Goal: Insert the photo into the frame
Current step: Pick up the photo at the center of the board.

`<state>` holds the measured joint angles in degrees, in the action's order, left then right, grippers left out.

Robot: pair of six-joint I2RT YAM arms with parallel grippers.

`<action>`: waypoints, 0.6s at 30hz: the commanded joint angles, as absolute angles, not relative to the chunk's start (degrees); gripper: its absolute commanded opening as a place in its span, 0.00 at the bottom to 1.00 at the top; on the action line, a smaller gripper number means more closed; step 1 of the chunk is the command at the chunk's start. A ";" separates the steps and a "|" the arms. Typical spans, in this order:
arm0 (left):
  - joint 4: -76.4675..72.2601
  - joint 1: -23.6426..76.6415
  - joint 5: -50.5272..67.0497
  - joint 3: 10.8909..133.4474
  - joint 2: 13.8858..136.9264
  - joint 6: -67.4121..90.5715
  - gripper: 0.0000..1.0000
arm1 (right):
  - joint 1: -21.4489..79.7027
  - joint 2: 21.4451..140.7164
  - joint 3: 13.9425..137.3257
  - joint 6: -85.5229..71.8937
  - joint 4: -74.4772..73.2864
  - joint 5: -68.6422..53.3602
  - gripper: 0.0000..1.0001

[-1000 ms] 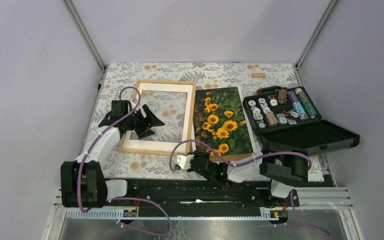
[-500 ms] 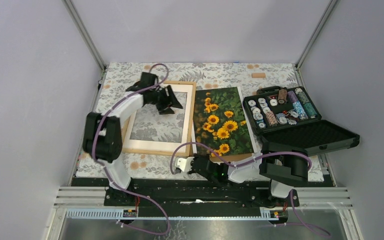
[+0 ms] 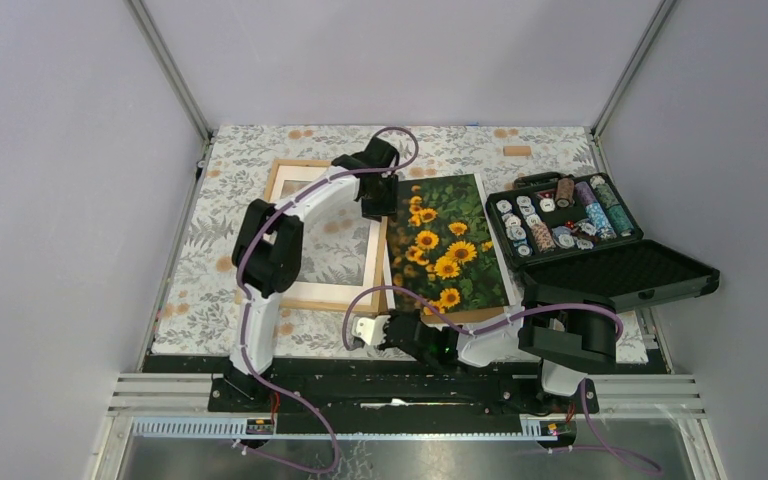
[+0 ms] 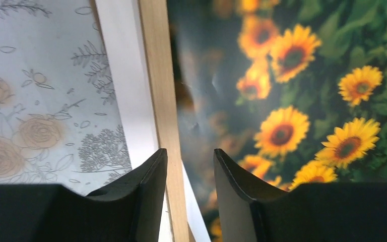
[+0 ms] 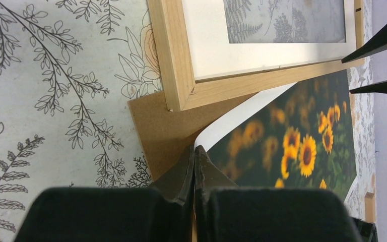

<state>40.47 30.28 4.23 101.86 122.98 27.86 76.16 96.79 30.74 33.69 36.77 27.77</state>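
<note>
**Top, left-wrist and right-wrist views: both arms at the photo's left edge.**

The frame (image 3: pixel 330 298) lies flat on the patterned table (image 3: pixel 560 140), its clear pane showing the cloth inside a white mat (image 4: pixel 123 75). The photo (image 3: pixel 447 240) lies flat just beside it at the frame's 3 o'clock, resting on a brown backing board (image 5: pixel 156 131). Its long axis runs roughly 12 to 6, parallel to the frame's right rail. An open black case (image 3: pixel 600 250) stands at the photo's 3 o'clock.

The left gripper (image 3: pixel 378 200) hangs over the seam between rail and photo, near the photo's 11 o'clock corner. In the left-wrist view its jaws stand partly apart, one finger (image 4: pixel 151 191) over the rail and the other over the sunflowers, clamping nothing.

The right gripper (image 5: pixel 194 151) sits at the photo's 7 o'clock corner with its jaws pressed together. The tips meet the white corner of the print where it overlaps the board. Whether paper is caught between them cannot be told.

The coming move likely turns on a short shift toward 9 o'clock, carrying the print over the rail. Each arm is close to one corner of that left edge, the right arm nearer the base.
</note>
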 commanded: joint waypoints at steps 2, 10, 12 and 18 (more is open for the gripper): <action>41.63 31.17 -5.48 104.61 125.07 26.23 0.43 | 76.77 94.90 30.03 32.72 40.20 27.26 0.00; 42.14 32.30 -6.59 105.85 128.66 25.79 0.46 | 76.82 95.16 29.99 32.96 41.19 27.11 0.00; 42.19 32.48 -6.84 106.18 129.29 26.00 0.41 | 76.82 95.27 30.09 32.96 41.22 27.03 0.00; 43.88 32.89 -8.60 108.18 131.00 25.51 0.25 | 76.82 94.99 29.74 32.96 42.11 27.75 0.00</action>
<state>42.92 32.49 -6.31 105.21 129.19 26.35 76.16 96.79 29.98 33.58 37.89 27.42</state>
